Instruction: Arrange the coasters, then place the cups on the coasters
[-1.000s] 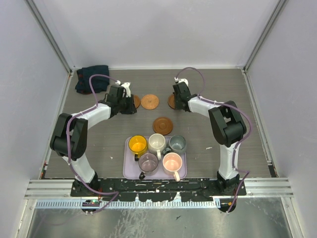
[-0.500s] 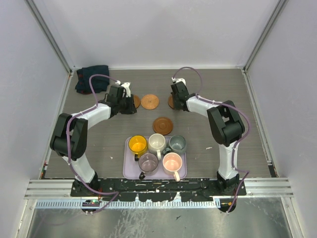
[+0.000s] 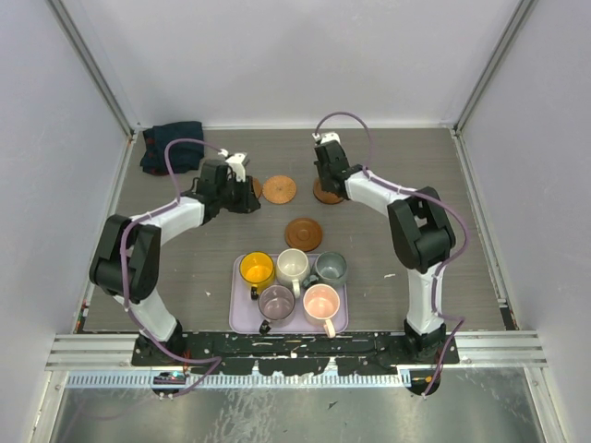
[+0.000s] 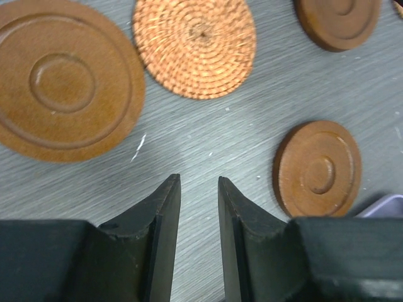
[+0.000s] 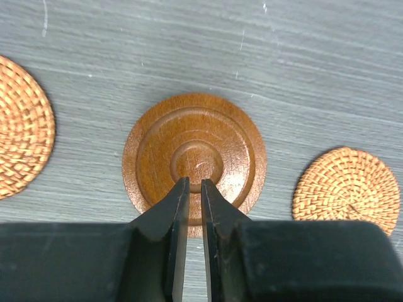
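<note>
Five coasters lie at the back of the table. One brown coaster [image 4: 63,78] lies just beside my left gripper [image 4: 195,182], which is open and empty above bare table. Beyond it lie a woven coaster [image 3: 279,189] and a dark brown coaster [image 3: 302,232]. My right gripper [image 5: 194,184] hovers over another brown coaster [image 5: 195,154], its jaws open only a thin slit with nothing between them. A second woven coaster [image 5: 346,192] lies to its right. The yellow cup [image 3: 257,269], cream cup [image 3: 293,265], grey-green cup [image 3: 331,268], mauve cup [image 3: 276,301] and pink cup [image 3: 321,301] stand together on a tray.
The lavender tray [image 3: 242,318] sits near the front, between the two arm bases. A dark folded cloth [image 3: 171,146] lies in the back left corner. Metal frame posts and pale walls bound the table on three sides.
My right gripper has drawn back and up, uncovering more of the brown coaster beneath it. My left gripper's jaws have widened a little.
</note>
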Available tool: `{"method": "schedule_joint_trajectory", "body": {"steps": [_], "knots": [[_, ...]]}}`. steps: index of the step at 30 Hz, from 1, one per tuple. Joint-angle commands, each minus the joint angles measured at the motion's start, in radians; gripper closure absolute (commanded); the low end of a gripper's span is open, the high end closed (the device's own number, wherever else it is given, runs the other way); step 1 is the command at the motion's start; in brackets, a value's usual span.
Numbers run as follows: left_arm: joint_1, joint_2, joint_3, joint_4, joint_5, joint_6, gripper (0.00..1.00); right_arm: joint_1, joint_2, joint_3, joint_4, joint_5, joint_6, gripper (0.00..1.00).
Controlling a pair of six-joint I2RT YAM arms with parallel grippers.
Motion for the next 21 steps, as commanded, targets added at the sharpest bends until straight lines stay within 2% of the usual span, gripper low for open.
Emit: {"method": "schedule_joint_trajectory", "body": {"steps": [1,8,15,21], "knots": [[-0.015,-0.045,-0.007,0.14,0.145,0.049,0.66,0.004,-0.149,-0.004,0.084,0.015,-0.014,0.81],[-0.128,0.032,0.054,0.09,0.182,0.113,0.51,0.008,-0.301,-0.185,0.142,0.008,0.076,0.84],[-0.227,0.119,0.126,0.084,0.156,0.128,0.45,0.008,-0.441,-0.339,0.179,0.057,0.105,0.87],[-0.279,0.203,0.22,0.001,0.062,0.143,0.43,0.007,-0.578,-0.442,0.219,0.064,0.116,0.87]]}}
